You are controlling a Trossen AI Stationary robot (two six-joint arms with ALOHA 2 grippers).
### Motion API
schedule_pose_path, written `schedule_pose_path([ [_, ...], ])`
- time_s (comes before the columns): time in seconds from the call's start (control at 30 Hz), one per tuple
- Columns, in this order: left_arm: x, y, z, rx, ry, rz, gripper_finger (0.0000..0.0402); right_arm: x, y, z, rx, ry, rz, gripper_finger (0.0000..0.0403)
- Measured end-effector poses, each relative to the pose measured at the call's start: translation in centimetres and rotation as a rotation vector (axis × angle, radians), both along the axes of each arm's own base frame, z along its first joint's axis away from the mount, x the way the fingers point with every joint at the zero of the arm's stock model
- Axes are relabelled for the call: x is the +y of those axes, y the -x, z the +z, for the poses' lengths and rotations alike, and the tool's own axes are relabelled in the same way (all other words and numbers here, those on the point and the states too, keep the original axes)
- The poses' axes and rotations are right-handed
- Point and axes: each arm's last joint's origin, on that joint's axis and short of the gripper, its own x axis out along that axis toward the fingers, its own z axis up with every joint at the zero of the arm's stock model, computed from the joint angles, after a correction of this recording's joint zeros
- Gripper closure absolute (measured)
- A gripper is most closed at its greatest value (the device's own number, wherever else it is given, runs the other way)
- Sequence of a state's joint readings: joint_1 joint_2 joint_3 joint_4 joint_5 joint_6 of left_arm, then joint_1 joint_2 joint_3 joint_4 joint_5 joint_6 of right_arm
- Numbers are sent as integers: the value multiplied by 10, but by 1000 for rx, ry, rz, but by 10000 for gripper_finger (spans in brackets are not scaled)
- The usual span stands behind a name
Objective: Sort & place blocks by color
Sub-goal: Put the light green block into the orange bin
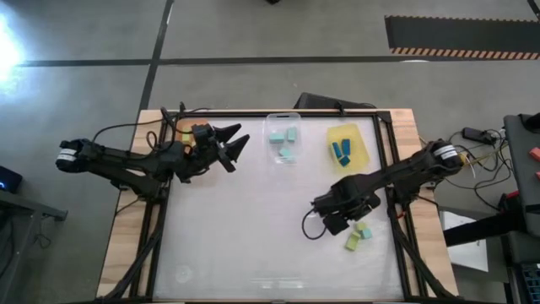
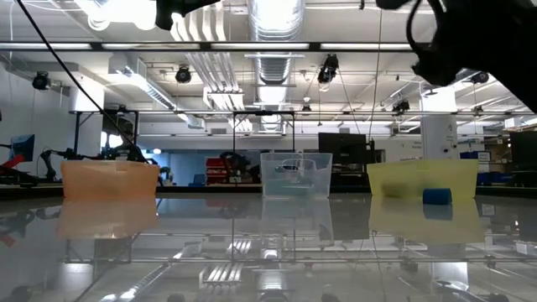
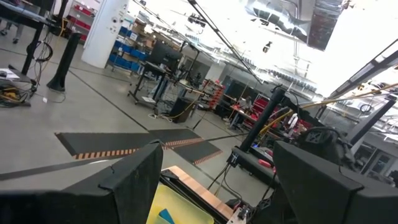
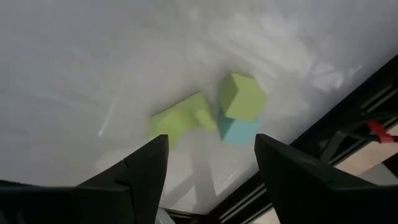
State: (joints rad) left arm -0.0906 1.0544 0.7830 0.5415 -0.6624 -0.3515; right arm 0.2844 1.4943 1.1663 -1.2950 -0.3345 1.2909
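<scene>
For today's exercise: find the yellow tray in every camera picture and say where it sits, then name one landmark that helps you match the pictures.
High view: yellow tray at the table's far right, holding dark blue blocks.
Low view: right of centre, beside the clear tray.
Left wrist view: a yellow patch between the left claw's fingers.
Right wrist view: not in it.
Shared landmark: the blue blocks inside the tray.

You see matt, smooth-faced blocks [image 4: 241,96] on a glossy white tabletop [image 1: 245,228] that mirrors the room, translucent plastic trays [image 2: 295,174], a pale bare-wood table edge [image 1: 126,245] and matt black gripper fingers [image 4: 142,169]
</scene>
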Motion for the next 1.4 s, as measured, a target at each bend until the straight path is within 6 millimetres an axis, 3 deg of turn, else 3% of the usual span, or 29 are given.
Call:
schedule_pose_path([
  [0.4,0,-1,-1,8,-1,0,114,-13,46,-45,23,-13,-90,172],
  [0.77,0,-1,-1,10,-1,0,114,-15,53,-72,-46,-35,-144,173],
  [0.93,1,-1,-1,8,-1,6,114,-15,53,-75,-53,-38,-143,201],
  [1.17,4,-1,-1,8,-1,20,114,-15,53,-75,-52,-41,-144,285],
  [1.4,5,-1,-1,7,1,20,114,-17,54,-63,-109,-23,-147,285],
])
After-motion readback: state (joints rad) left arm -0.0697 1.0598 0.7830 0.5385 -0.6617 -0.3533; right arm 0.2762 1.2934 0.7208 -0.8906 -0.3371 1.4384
